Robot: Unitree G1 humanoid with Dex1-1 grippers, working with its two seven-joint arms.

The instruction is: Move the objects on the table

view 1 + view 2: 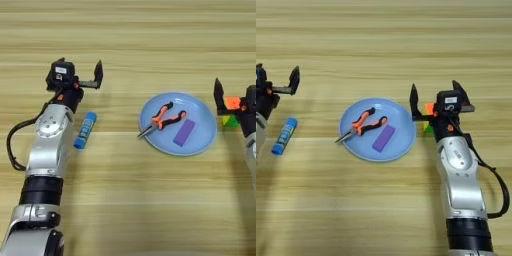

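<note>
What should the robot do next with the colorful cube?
Probably keep the right end effector off the cube. Its open fingers are raised clear of the cube, which sits on the table right of the blue plate.

Tan plank table (130, 35) — blue plate (202, 142), blue marker (85, 130), apparently the puzzle cube (428, 116).
</note>
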